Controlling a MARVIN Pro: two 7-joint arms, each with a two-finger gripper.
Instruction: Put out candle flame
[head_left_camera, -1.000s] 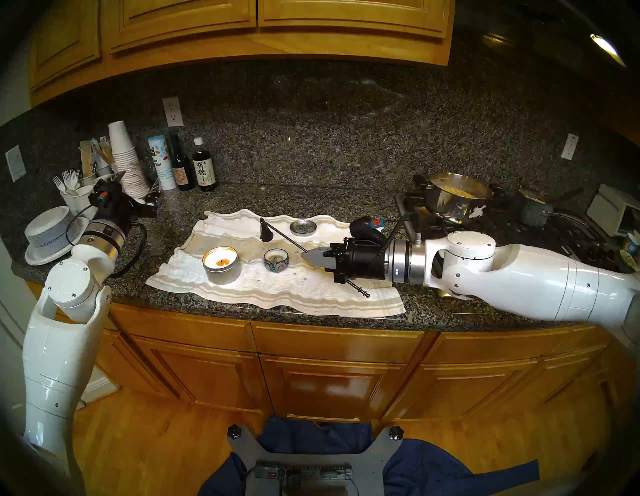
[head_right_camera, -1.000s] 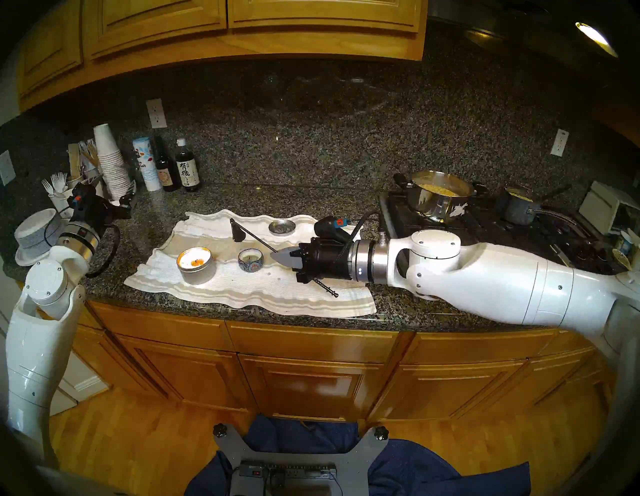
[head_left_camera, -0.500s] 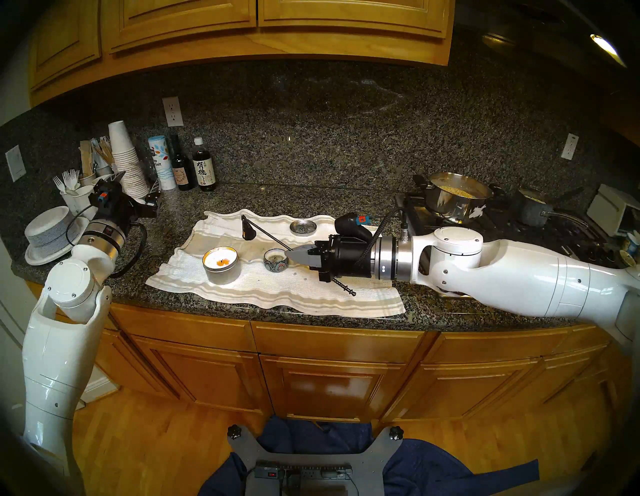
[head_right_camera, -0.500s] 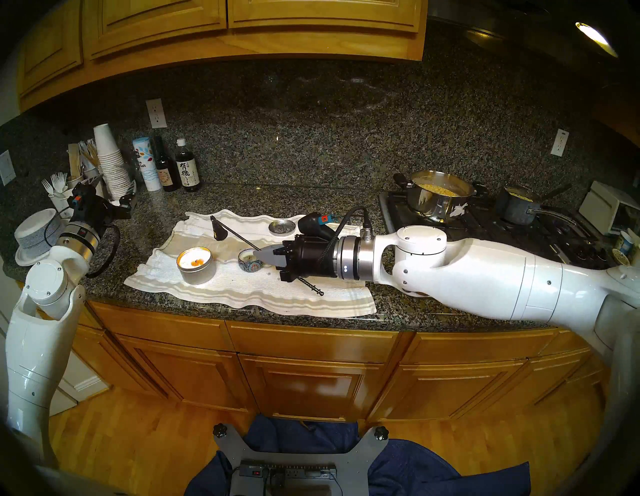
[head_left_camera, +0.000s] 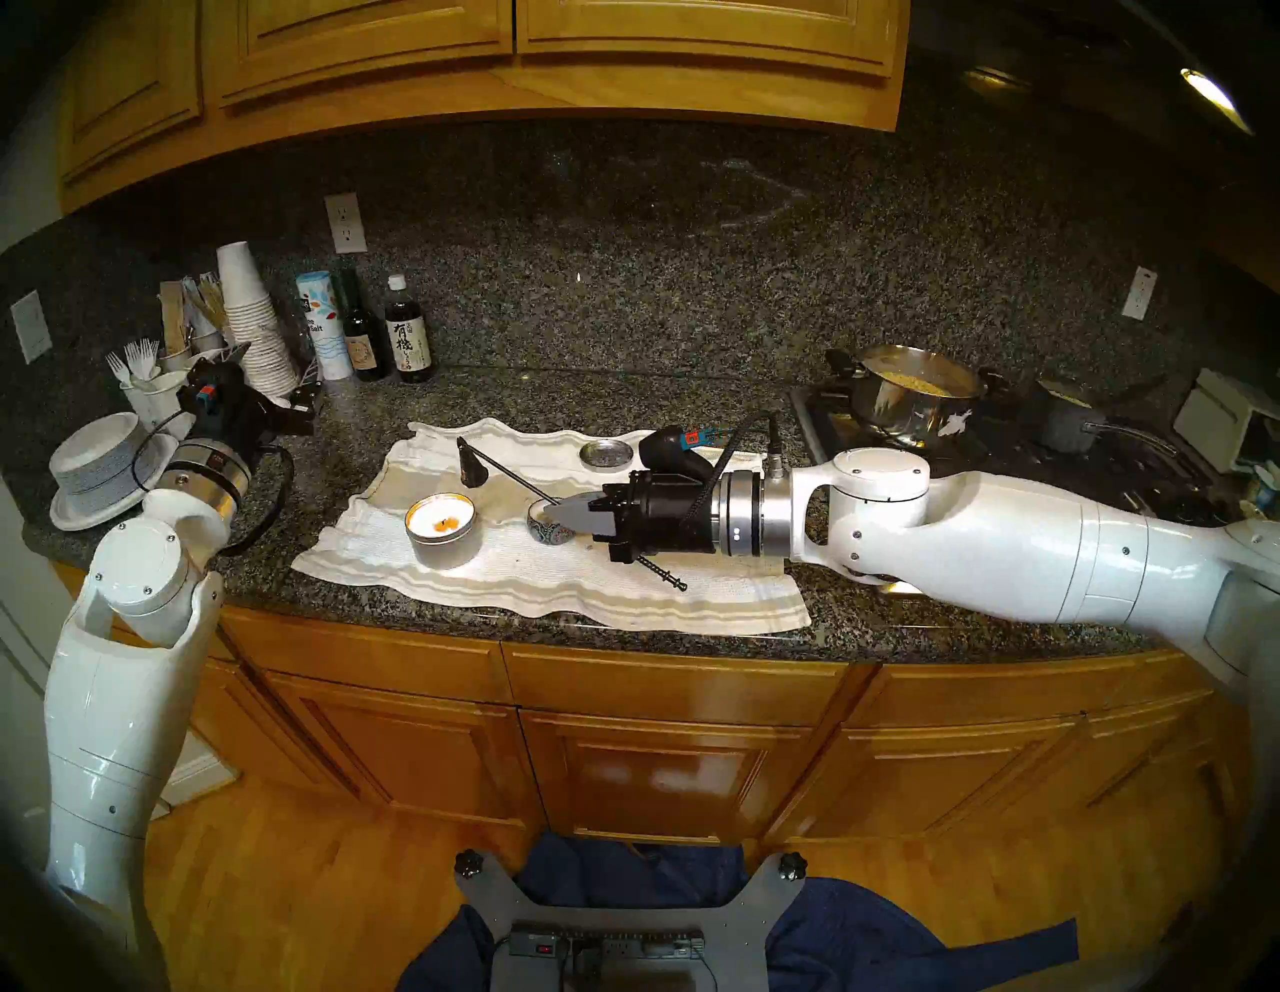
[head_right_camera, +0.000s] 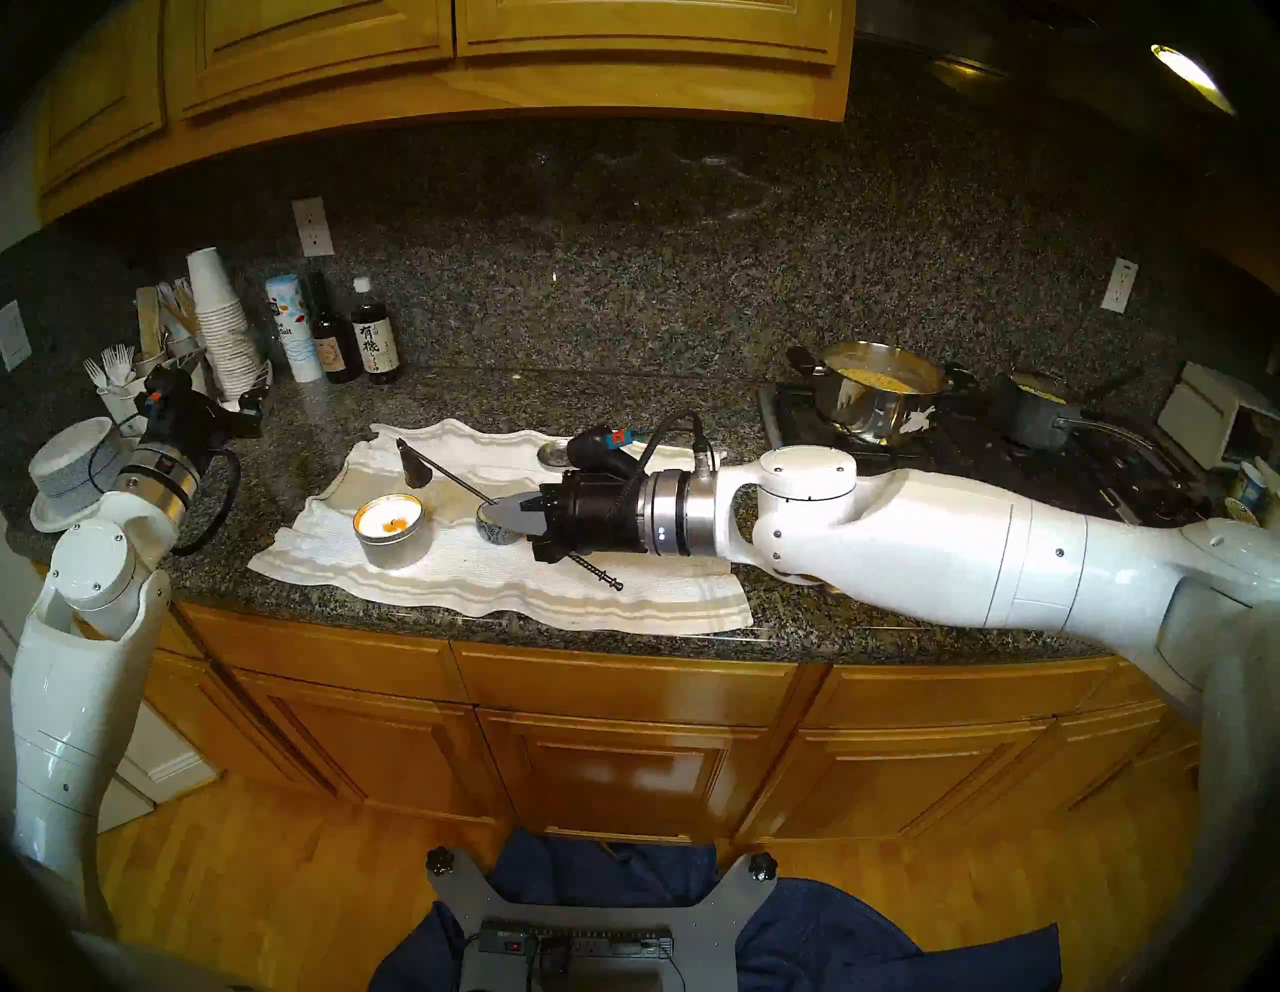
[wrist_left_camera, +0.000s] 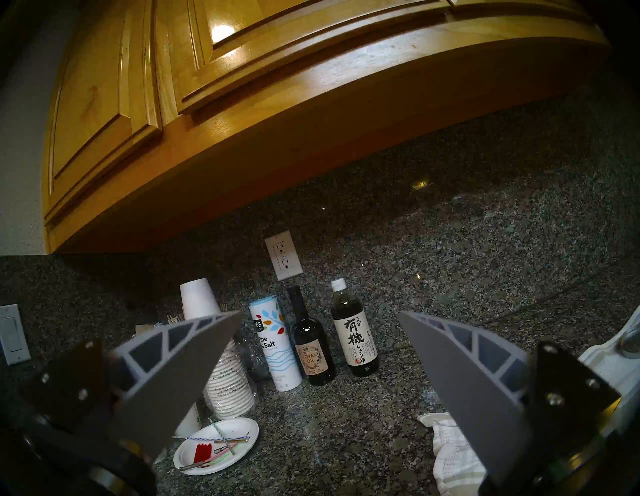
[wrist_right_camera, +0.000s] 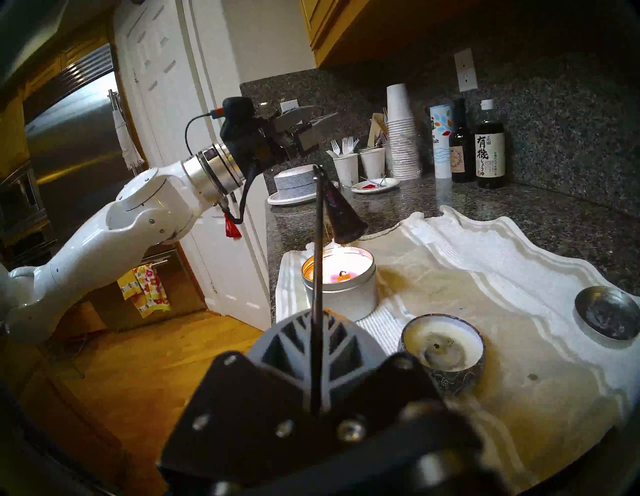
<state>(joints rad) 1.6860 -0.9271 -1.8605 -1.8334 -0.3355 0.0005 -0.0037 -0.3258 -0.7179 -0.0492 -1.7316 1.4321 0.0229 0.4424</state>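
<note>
The right claw (head_left_camera: 569, 514) is clamped tight on the thin rod of a black candle snuffer (head_left_camera: 509, 477), its two grey fingers (wrist_right_camera: 313, 337) pressed together around the handle. The twisted tail of the handle pokes out behind the claw toward the front edge of the bench (head_left_camera: 623, 402). The claw hangs low over the white towel (head_left_camera: 526, 582), directly above the small patterned candle (wrist_right_camera: 444, 350), whose wick looks dark and unlit from the wrist view. From the claw the rod runs up and away to the left, ending in the snuffer's cone-shaped bell (wrist_right_camera: 341, 216). The bell hangs in the air, mouth tilted downward, just above the far rim of the big silver tin candle (head_left_camera: 443, 530). It does not touch the tin. That candle is lit; a glow shows on its wax and inner wall in the wrist view. A little empty metal dish (head_left_camera: 606, 454) sits on the towel toward the back.

Over on the left, the left claw (wrist_left_camera: 318, 367) is spread wide with nothing in it, held up above the bench near a stack of paper plates (head_left_camera: 97, 464). Beyond it stand paper cups (head_left_camera: 253, 325), a salt canister (head_left_camera: 322, 325) and two dark bottles (head_left_camera: 409, 339) against the granite wall. A steel pot (head_left_camera: 914, 395) sits on the stove at the far right.
</note>
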